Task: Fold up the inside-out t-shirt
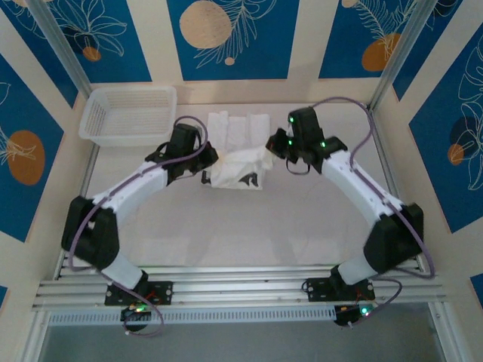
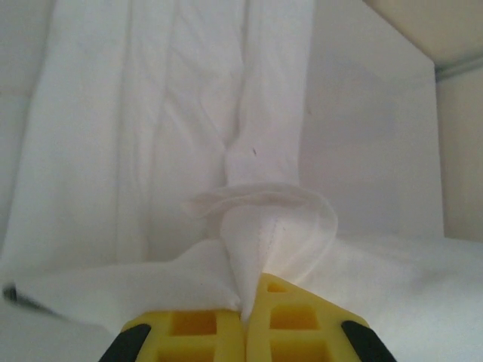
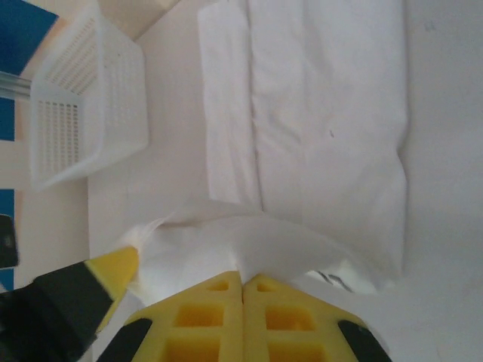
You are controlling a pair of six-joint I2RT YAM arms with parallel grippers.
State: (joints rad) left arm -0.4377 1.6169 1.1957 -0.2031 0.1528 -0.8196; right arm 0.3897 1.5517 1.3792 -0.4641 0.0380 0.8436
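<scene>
The white t-shirt point(image 1: 238, 128) lies partly flat at the back middle of the table, its near part bunched and raised point(image 1: 240, 170) between the two grippers. My left gripper point(image 1: 205, 160) is shut on the cloth's left end. In the left wrist view its yellow fingers point(image 2: 251, 302) pinch a seamed fold, with the t-shirt point(image 2: 189, 113) stretching away beyond. My right gripper point(image 1: 276, 148) is shut on the right end. In the right wrist view it point(image 3: 242, 277) clamps a raised ridge of the t-shirt point(image 3: 324, 113), and the left gripper's yellow finger point(image 3: 113, 268) shows close by.
A white plastic mesh basket point(image 1: 128, 113) stands at the back left corner, also seen in the right wrist view point(image 3: 83, 113). Aluminium frame posts rise at the back corners point(image 1: 392, 68). Bare table point(image 1: 241, 226) lies between the shirt and the arm bases.
</scene>
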